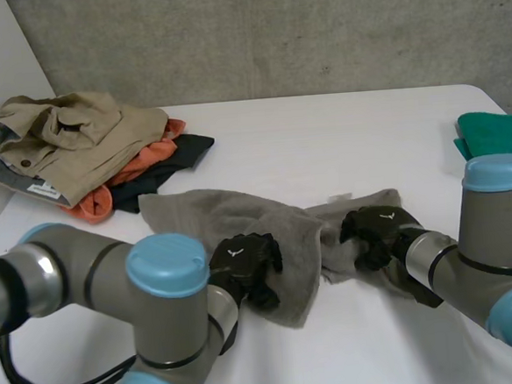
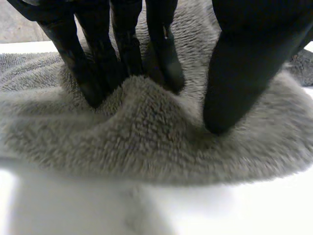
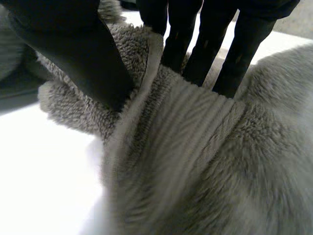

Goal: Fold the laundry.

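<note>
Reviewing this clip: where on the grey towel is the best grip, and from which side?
Likely its near edge, approached from above on the robot's side. The grey towel lies rumpled on the table, so a pinched-up ridge gives purchase: the left robot hand pinches one at that edge, the right robot hand the banded hem at its right end.

The head camera looks down from behind, between the arms, over the white table (image 1: 340, 133), while wrist cameras peer closely along the black left hand (image 2: 244, 63) and black right hand (image 3: 83, 54), all three sharing the fluffy grey towel (image 1: 231, 216).
</note>
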Controlling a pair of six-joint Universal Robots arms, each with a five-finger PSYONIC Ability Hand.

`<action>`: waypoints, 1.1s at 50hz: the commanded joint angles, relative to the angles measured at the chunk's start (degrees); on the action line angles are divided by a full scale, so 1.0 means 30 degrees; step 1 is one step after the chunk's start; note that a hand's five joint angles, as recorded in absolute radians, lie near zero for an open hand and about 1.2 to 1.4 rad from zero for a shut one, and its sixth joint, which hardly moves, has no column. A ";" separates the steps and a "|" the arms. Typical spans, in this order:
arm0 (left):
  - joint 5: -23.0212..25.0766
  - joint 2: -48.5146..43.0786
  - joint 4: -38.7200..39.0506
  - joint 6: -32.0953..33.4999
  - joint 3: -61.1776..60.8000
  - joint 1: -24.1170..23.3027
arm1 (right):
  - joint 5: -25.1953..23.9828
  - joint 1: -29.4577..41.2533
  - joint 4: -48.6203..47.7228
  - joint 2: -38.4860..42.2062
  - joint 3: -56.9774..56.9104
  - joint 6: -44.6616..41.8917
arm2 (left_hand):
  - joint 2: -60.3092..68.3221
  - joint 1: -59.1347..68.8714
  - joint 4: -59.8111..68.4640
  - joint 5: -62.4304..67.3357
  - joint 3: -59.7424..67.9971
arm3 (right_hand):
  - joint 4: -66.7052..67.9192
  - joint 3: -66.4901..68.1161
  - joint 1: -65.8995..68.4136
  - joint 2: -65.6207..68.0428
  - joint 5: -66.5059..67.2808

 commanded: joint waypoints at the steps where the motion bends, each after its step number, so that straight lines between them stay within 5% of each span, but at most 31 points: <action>1: -0.0366 -0.0416 -0.0148 0.0128 0.1252 -0.0207 | -0.0019 -0.0155 -0.0579 -0.0745 -0.0289 -0.0102 | 1.0184 0.9355 1.0492 1.0554 1.0696 | 0.5049 0.5313 0.8360 0.5394 0.5170; 9: -0.0716 0.2070 -0.1055 0.2265 0.1108 0.0026 | -0.0223 -0.0272 0.0384 -0.3790 -0.1313 -0.1122 | 1.0184 0.9355 1.0492 1.0554 1.0696 | 0.5049 0.5313 0.8360 0.5394 0.5170; 18: -0.0513 0.7728 -0.0851 0.4961 -0.1235 0.2955 | -0.0721 -0.0272 0.3403 -0.6374 -0.1813 -0.5989 | 1.0184 0.9355 1.0492 1.0554 1.0696 | 0.5049 0.5313 0.8360 0.5394 0.5170; 28: -0.0043 0.6088 -0.0501 0.5167 -0.3199 0.3074 | -0.0487 -0.0360 0.3610 -0.5176 -0.1463 -0.6314 | 1.0184 0.9355 1.0492 1.0554 1.0696 | 0.5049 0.5313 0.8360 0.5394 0.5170; 31: -0.0072 0.6059 -0.0178 0.5167 -0.3463 0.3045 | -0.0487 -0.0302 0.3581 -0.4764 -0.1345 -0.6343 | -0.3500 -0.4329 -0.3192 -0.3130 -0.2987 | 0.5049 0.5313 0.8360 0.5394 0.5170; 32: -0.0102 0.6001 -0.0148 0.5167 -0.3551 0.3045 | -0.0487 -0.0301 0.3552 -0.4705 -0.1200 -0.6314 | -0.4267 -0.5096 -0.3959 -0.3897 -0.3755 | 0.5049 0.5313 0.8360 0.5394 0.5170; 39: 0.0045 0.5883 -0.0090 0.4904 -0.4429 0.2753 | -0.0400 -0.0389 0.3172 -0.3915 -0.1110 -0.6284 | -0.5224 -0.6052 -0.4916 -0.4854 -0.4711 | 0.5049 0.5313 0.8360 0.5394 0.5170; 48: 0.0016 0.5649 0.0027 0.5049 -0.4841 0.0350 | 0.0069 -0.0389 0.2878 -0.3532 -0.1286 -0.6284 | -0.5565 -0.6393 -0.5257 -0.5195 -0.5052 | 0.5049 0.5313 0.8360 0.5394 0.5170; 55: -0.0073 0.2869 0.0672 0.5197 -0.3934 0.0174 | 0.0069 -0.0389 0.2878 -0.3532 -0.1198 -0.6255 | -0.5509 -0.6338 -0.5201 -0.5139 -0.4997 | 0.5049 0.5313 0.8360 0.5394 0.5170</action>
